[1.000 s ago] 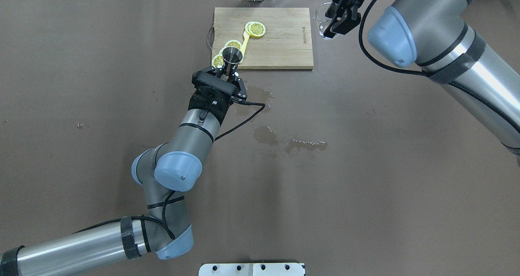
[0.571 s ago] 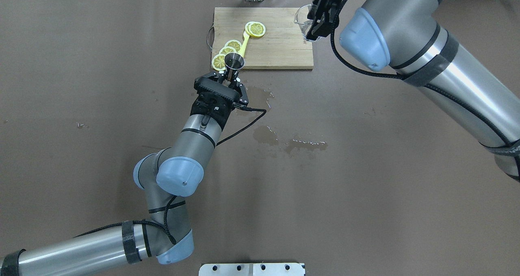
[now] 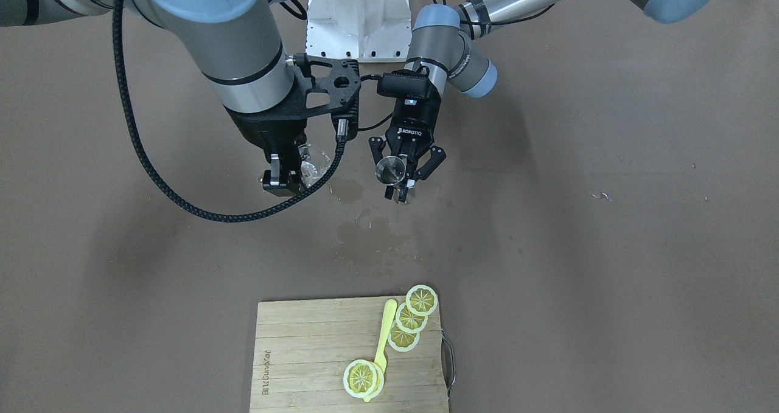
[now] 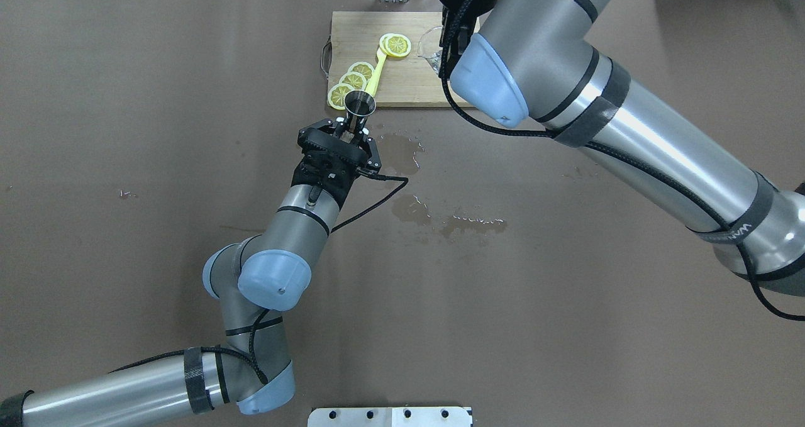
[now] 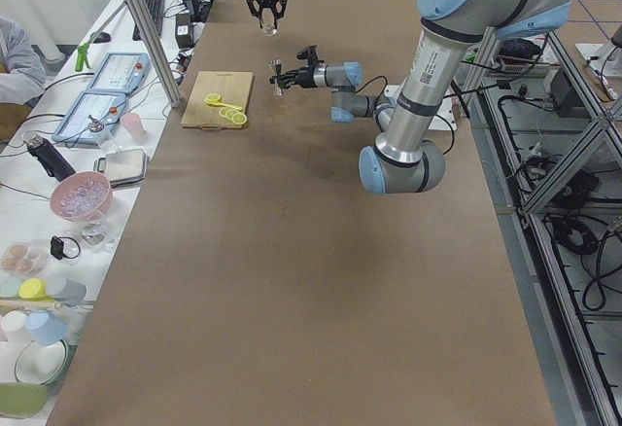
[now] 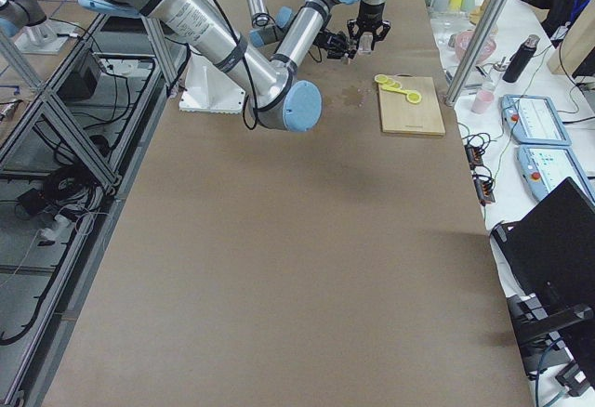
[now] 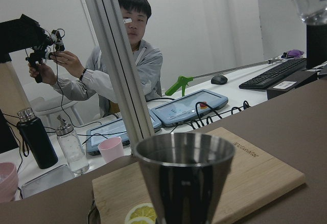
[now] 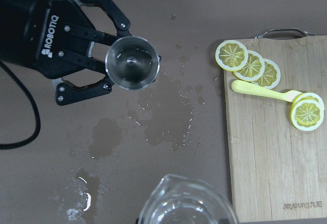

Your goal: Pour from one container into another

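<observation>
- The steel jigger (image 8: 133, 63) is a shiny hourglass of two cones. It stands upright in the air, mouth up, above the brown table cover just short of the board.
- The left gripper (image 4: 348, 125) has its black fingers pinched on the jigger's narrow waist.
- The clear glass tumbler (image 3: 314, 159) is short and round with glinting walls. It is clamped between the right gripper's (image 3: 291, 174) fingers, raised off the table and apart from the jigger.
- Glossy wet patches (image 4: 402, 153) darken the matte cover.
- The slatted wooden cutting board (image 4: 415, 81) carries yellow lemon slices (image 4: 353, 79).
- Since a second ago the right arm has swung inward, carrying the tumbler closer to the jigger. The jigger has barely shifted.
</observation>
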Action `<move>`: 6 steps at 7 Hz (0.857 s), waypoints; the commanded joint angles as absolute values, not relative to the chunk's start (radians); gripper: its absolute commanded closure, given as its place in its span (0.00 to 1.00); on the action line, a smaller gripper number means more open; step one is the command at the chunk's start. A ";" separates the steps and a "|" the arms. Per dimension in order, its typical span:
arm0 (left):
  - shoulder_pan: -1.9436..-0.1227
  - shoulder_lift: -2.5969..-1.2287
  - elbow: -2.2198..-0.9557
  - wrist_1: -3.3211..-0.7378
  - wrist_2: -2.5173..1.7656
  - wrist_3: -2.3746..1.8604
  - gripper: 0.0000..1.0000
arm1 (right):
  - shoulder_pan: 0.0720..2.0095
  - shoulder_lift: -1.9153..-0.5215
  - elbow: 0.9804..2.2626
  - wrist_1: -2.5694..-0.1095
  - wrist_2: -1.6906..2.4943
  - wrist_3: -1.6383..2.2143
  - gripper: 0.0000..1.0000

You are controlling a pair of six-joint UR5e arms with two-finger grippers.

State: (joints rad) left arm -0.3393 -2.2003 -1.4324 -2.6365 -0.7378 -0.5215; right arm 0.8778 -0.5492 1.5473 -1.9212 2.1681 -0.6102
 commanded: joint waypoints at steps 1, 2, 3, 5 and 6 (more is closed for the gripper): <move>-0.341 -2.201 -1.437 -2.669 -0.738 -0.522 1.00 | 0.856 -0.445 1.392 -1.922 2.140 -0.621 1.00; -0.341 -2.195 -1.436 -2.675 -0.738 -0.522 1.00 | 0.836 -0.424 1.353 -1.921 2.105 -0.633 1.00; -0.341 -2.194 -1.433 -2.690 -0.738 -0.520 1.00 | 0.824 -0.402 1.320 -1.921 2.099 -0.634 1.00; -0.339 -2.194 -1.434 -2.691 -0.738 -0.525 1.00 | 0.815 -0.361 1.299 -1.969 2.094 -0.634 1.00; -0.339 -2.181 -1.433 -2.692 -0.738 -0.528 1.00 | 0.813 -0.354 1.301 -1.986 2.091 -0.637 1.00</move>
